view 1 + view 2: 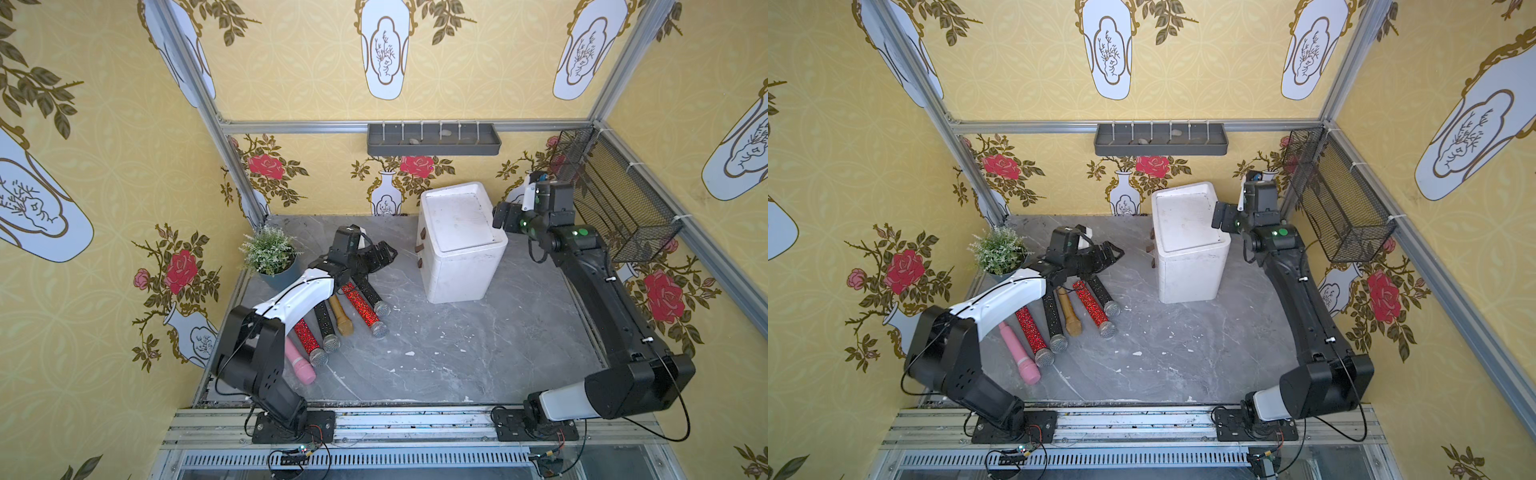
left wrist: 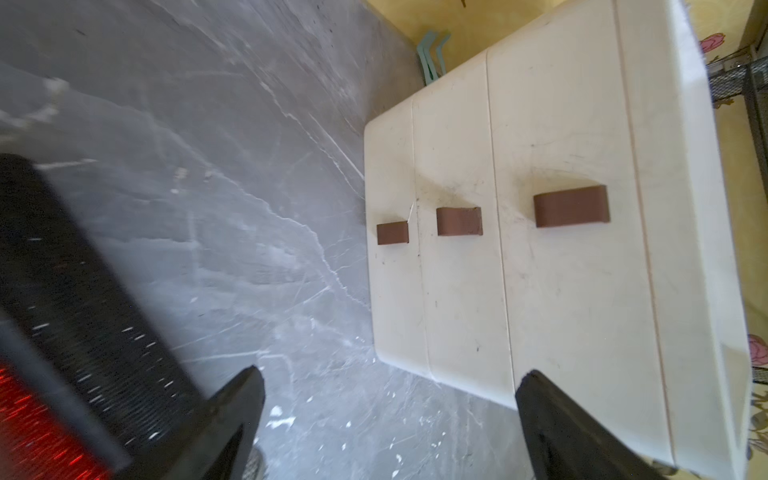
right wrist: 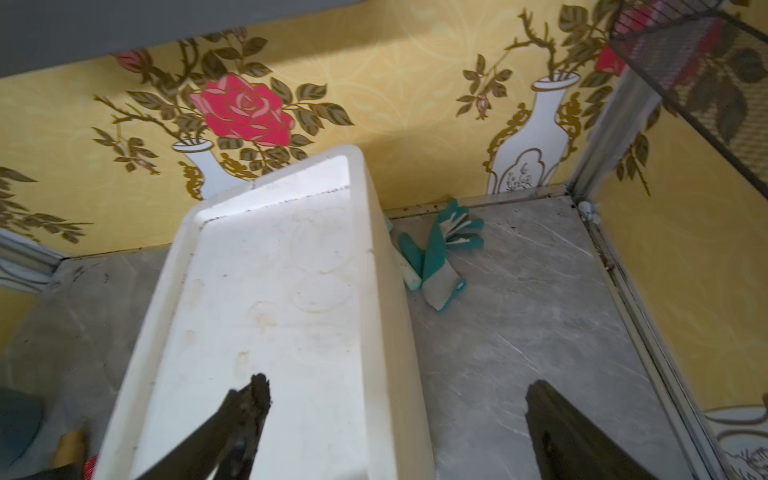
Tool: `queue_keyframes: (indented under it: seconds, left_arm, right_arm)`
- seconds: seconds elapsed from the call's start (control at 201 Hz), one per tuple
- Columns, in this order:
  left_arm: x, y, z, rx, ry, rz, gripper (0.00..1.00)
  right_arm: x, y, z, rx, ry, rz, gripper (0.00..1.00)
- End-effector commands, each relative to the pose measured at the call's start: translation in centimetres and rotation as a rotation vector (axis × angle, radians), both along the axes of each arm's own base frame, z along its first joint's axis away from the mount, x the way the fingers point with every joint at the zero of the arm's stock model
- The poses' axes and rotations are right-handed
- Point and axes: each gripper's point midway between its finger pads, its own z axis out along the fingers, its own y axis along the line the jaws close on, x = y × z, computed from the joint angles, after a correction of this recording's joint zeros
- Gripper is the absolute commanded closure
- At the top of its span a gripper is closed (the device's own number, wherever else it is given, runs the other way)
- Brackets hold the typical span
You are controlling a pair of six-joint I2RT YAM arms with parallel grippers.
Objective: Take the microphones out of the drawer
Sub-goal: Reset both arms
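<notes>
A white drawer unit [image 1: 461, 249] [image 1: 1187, 249] stands at the back of the table. Its three drawers, each with a brown handle [image 2: 571, 206], are all shut, so their insides are hidden. Several microphones [image 1: 365, 309] [image 1: 1094, 309] lie side by side on the table at the left, in pink, red glitter, black and gold. My left gripper [image 1: 386, 251] [image 2: 390, 382] hovers open and empty over their handle ends, facing the drawer fronts. A black microphone [image 2: 83, 311] lies just beside it. My right gripper [image 1: 500, 216] [image 3: 397, 384] is open and straddles the unit's top right edge.
A potted plant [image 1: 270, 257] stands at the back left, beside the left arm. A green glove [image 3: 440, 257] lies behind the unit near the back wall. A wire basket [image 1: 615, 199] hangs on the right wall and a grey shelf [image 1: 432, 139] on the back wall.
</notes>
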Motion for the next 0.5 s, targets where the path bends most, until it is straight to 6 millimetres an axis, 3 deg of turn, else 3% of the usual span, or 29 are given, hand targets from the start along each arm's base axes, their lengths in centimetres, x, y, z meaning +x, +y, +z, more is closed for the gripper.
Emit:
queue_keyframes:
  seconds: [0.0,0.124,0.239,0.363,0.493]
  left_arm:
    - [-3.0,5.7,-1.0,0.281,0.006,0.051,0.00]
    - [-5.6,11.3,0.7,0.455,-0.049,0.166,0.00]
    - [-7.8,15.9,1.1,0.565,-0.089,0.294,0.00]
    - [-9.3,18.9,1.1,0.553,-0.124,0.396,0.00]
    - [-10.1,20.8,0.4,0.528,-0.131,0.469,0.00]
  right_arm:
    - [-1.3,-3.7,-2.5,-0.048,0.004,-0.202,0.02]
    - [-3.6,-6.7,-6.4,-0.062,0.029,-0.356,0.02]
    - [-5.3,-8.1,-8.6,-0.076,0.011,-0.423,0.02]
    - [-5.5,-7.2,-8.4,-0.039,-0.041,-0.346,0.02]
    - [-4.9,-5.4,-6.2,-0.001,-0.080,-0.242,0.02]
